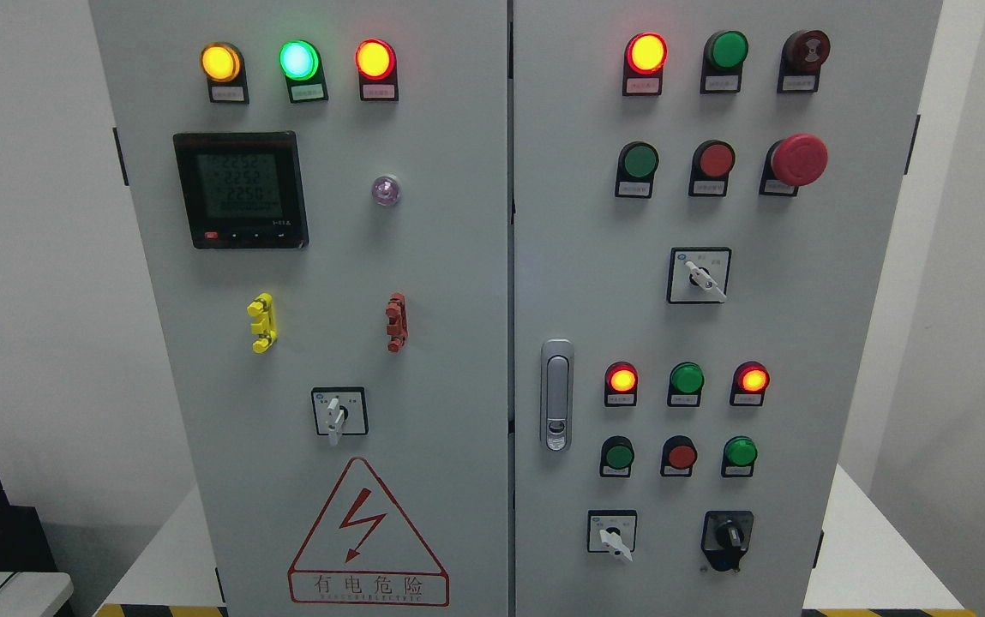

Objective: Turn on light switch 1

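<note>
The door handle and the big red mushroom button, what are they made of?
The door handle looks like metal: silvery, shiny, with bright glints. The big red mushroom button looks like plastic: smooth, evenly red, only a soft sheen. Neither can be told for certain.

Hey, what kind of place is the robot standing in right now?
Probably an electrical or plant room, facing a grey control cabinet. Clues: lit indicator lamps, a digital meter, a red emergency stop button and a high-voltage warning triangle. Neither hand shows.
</note>
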Available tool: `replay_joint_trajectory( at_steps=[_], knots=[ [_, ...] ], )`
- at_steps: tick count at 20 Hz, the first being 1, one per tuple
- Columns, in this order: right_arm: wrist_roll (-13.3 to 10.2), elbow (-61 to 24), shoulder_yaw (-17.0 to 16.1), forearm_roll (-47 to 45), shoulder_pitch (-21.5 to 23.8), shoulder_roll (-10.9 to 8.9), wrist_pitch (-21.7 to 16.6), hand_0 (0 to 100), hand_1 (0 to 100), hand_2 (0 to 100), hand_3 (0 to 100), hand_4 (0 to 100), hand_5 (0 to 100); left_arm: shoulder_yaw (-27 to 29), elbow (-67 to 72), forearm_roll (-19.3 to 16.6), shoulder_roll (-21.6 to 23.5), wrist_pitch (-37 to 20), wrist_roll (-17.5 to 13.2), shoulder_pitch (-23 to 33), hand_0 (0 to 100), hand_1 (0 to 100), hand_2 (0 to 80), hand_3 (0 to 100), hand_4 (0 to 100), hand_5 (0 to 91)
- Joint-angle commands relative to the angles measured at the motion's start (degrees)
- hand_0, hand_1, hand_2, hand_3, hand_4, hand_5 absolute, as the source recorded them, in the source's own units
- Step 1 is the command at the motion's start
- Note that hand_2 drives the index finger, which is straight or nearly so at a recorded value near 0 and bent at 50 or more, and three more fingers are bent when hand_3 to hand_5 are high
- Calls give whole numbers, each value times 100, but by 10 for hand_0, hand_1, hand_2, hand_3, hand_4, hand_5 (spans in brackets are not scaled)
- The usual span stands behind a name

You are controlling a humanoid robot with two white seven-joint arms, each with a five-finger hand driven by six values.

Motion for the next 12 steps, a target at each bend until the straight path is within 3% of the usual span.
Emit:
replay_joint_trajectory(
  at_steps=[1,9,12],
  knots=[
    [4,0,114,-149,0,0,3,120,389,0,0,0,0,1115,-2227,5,106,-32,-24,195,445,167,144,324,393,0],
    [4,0,114,-149,0,0,3,120,389,0,0,0,0,1652,-4390,5,88,-14,-384,204,460,201,231,441,481,2],
    [4,0,114,-149,0,0,3,120,389,0,0,0,0,1705,-5084,14,80,-14,-630,186,468,199,250,490,537,85]
  ],
)
